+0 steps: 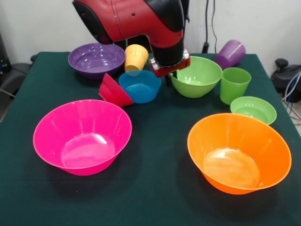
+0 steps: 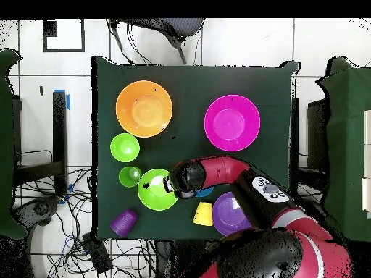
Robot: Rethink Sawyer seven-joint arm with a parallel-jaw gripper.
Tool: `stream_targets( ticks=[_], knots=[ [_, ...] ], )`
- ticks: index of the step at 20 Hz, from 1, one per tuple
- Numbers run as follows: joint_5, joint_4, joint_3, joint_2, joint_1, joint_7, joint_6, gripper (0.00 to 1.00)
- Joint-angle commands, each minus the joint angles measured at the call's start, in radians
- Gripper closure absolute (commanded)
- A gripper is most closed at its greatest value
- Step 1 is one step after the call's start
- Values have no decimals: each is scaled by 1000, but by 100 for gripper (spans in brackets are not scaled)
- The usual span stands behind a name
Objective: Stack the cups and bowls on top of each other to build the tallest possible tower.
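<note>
Bowl count: seven total. Two big ones, the pink bowl [image 1: 82,136] and the orange bowl [image 1: 239,153]; two medium, the purple bowl [image 1: 95,59] and the medium green bowl [image 1: 196,76]; three small, the red bowl [image 1: 114,91], the blue bowl [image 1: 139,86] and the light green bowl [image 1: 253,109].

Cup count: three. The yellow cup [image 1: 136,57], the green cup [image 1: 234,84] and the purple cup [image 1: 230,53].

Gripper: the gripper [image 1: 170,70] hangs low between the blue bowl and the medium green bowl, right by the green one's rim. Honestly can't tell whether it's spread or closed, the arm's wrist blocks it in both views.

Which way stuff points: most bowls sit mouth up. The red bowl is tipped on its side, leaning against the blue bowl, mouth facing toward the gripper. The yellow cup lies on its side. The green cup stands upright, mouth up. The purple cup lies on its side, long axis along the table.

Where things sit vs the gripper (front view): the blue bowl is just to the picture's left of it, the red bowl beyond that. The yellow cup and purple bowl are behind and left. The medium green bowl is just right, then the green cup, with the purple cup farther back. The light green bowl is right and nearer the camera.

Big bowls: pink and orange are well apart from the gripper, at the camera side.

Tower: nothing nested so far, every bowl sits on the table [image 1: 155,188] on its own.
</note>
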State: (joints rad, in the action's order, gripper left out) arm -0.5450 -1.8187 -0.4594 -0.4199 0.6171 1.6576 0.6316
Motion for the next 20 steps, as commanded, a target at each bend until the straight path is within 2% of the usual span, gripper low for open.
stream_targets(
  ticks=[1, 4, 9, 20],
  knots=[
    [-93, 58, -29, -76, 33, -86, -77, 100],
    [-89, 58, -45, -88, 48, -93, -84, 100],
    [-131, 68, -35, -94, 39, -51, -176, 100],
    [-141, 71, -27, -111, 42, -48, -171, 100]
  ],
)
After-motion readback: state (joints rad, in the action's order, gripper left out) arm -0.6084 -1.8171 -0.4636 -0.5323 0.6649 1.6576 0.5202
